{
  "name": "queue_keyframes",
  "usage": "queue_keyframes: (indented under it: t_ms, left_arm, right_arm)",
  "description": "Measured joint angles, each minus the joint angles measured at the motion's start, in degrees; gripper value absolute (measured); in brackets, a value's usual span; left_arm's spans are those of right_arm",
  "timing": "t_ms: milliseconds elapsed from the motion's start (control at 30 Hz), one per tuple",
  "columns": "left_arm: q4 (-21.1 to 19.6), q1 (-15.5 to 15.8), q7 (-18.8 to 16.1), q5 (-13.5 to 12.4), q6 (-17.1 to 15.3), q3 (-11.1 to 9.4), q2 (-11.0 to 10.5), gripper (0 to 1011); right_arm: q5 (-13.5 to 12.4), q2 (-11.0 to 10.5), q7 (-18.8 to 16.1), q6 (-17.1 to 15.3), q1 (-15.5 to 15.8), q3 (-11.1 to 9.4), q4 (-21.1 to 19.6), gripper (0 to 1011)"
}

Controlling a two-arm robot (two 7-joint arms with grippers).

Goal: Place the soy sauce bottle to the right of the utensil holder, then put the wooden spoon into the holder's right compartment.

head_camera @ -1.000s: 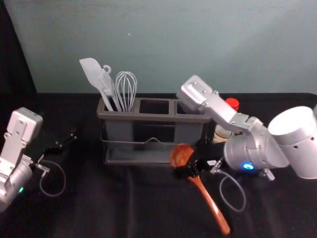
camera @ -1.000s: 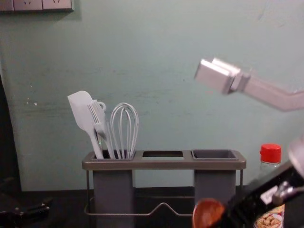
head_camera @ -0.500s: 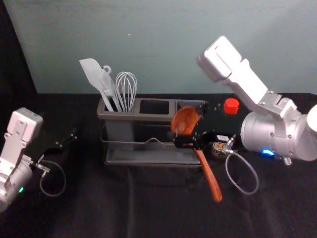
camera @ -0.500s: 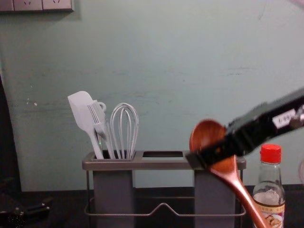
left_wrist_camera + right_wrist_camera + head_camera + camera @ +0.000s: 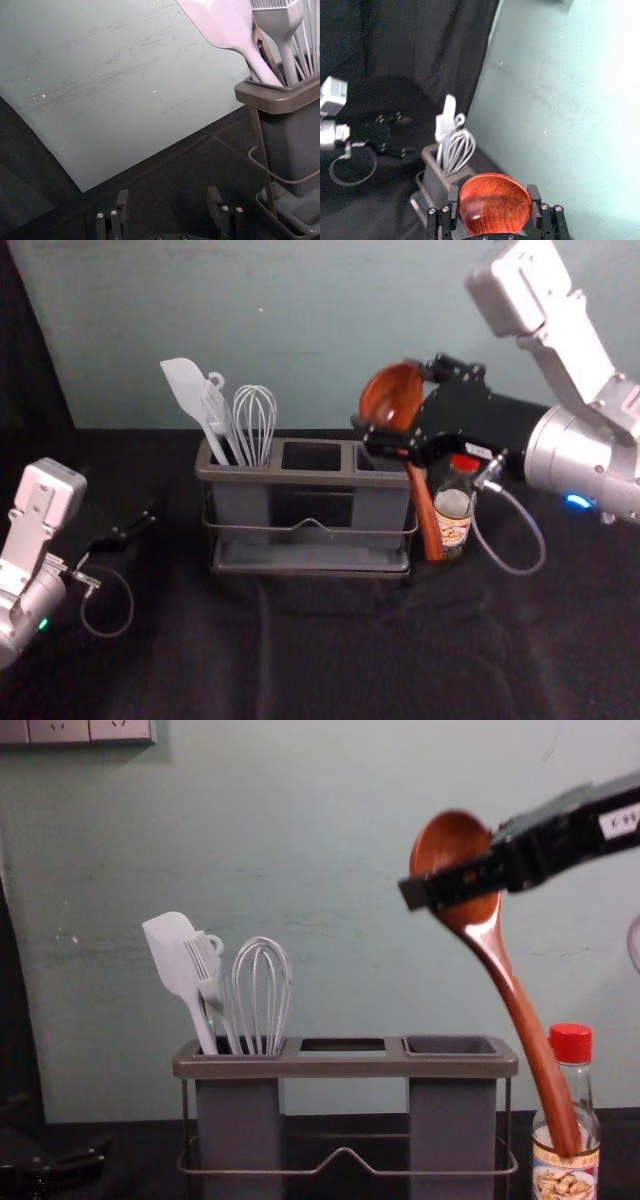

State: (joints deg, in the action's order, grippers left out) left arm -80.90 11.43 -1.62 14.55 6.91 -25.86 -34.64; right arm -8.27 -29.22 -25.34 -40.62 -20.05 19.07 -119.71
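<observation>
The wooden spoon (image 5: 510, 990) is held aloft by its bowl, which is pinched between the two fingers of the right gripper (image 5: 494, 196), and its handle slants down towards the robot's right. In the chest view, the handle's end overlaps the soy sauce bottle (image 5: 572, 1044); whether the two touch cannot be told. The bottle stands upright on the worktop (image 5: 300, 670), just beside the right end of the utensil holder (image 5: 345, 1067), so the first placement can be judged done.

For the insertion, the handle should first be lifted clear of the bottle, then swung towards the holder and brought nearer to upright by a turn of the wrist. Its end, rather than the bowl, should be lined up over the right compartment (image 5: 452, 1115), since with this slant the tip would come down outside the rim while the bowl seemed well placed. Lowering is best done slowly and straight, with the bowl let go only once the handle is well inside. If the swing were made too low, the bottle could be knocked or the rim caught.

The right arm is reached in from the robot's right, with the gripper carried above the holder's right end and its fingers aimed across to the left, dipping slightly. The left gripper (image 5: 168, 197) is parked over the worktop's left side, its fingers spread with nothing between them.
</observation>
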Motion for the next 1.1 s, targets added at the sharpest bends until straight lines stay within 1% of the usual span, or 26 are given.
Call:
queue_keyframes:
  t_ms: [133,167,233,267,333,433,633,733,767,867,967,1100]
  left_arm:
    - [0.00,0.00,0.00,0.00,0.00,0.00,0.00,1012]
    - [0.00,0.00,0.00,0.00,0.00,0.00,0.00,1011]
    - [0.00,0.00,0.00,0.00,0.00,0.00,0.00,1011]
    - [0.00,-0.01,0.00,0.00,0.00,0.00,0.00,1012]
    - [0.00,0.00,0.00,0.00,0.00,0.00,0.00,1012]
    - [0.00,0.00,0.00,0.00,0.00,0.00,0.00,1012]
    - [0.00,0.00,0.00,0.00,0.00,0.00,0.00,1011]
    - [0.00,0.00,0.00,0.00,0.00,0.00,0.00,1011]
    - [0.00,0.00,0.00,0.00,0.00,0.00,0.00,1012]
    - [0.00,0.00,0.00,0.00,0.00,0.00,0.00,1011]
    - [0.00,0.00,0.00,0.00,0.00,0.00,0.00,1012]
    - [0.00,0.00,0.00,0.00,0.00,0.00,0.00,1011]
  right_arm:
    - [0.44,-0.20,0.41,2.50,0.04,-0.31,-0.13,838]
    - [0.48,-0.31,0.36,3.73,-0.14,-0.43,0.16,837]
    - [0.48,-0.43,0.25,4.96,-0.43,-0.51,0.65,837]
    - [0.41,-0.46,0.12,6.30,-0.84,-0.65,1.32,837]
    - [0.04,-0.34,-0.08,7.76,-1.55,-0.85,2.36,837]
    - [-0.80,0.29,-0.09,9.11,-2.57,-1.16,3.53,838]
    - [-1.60,1.52,0.52,9.99,-4.96,-0.77,5.60,838]
    - [-1.86,2.17,0.62,10.14,-6.81,-0.09,7.21,837]
    - [-1.99,2.51,0.63,10.15,-7.89,0.40,8.20,837]
    - [-2.16,2.97,0.50,10.32,-9.42,1.09,9.90,838]
    - [-2.24,3.59,0.22,10.86,-11.90,2.30,12.94,838]
    - [-2.33,4.14,-0.26,11.20,-14.09,3.50,15.88,838]
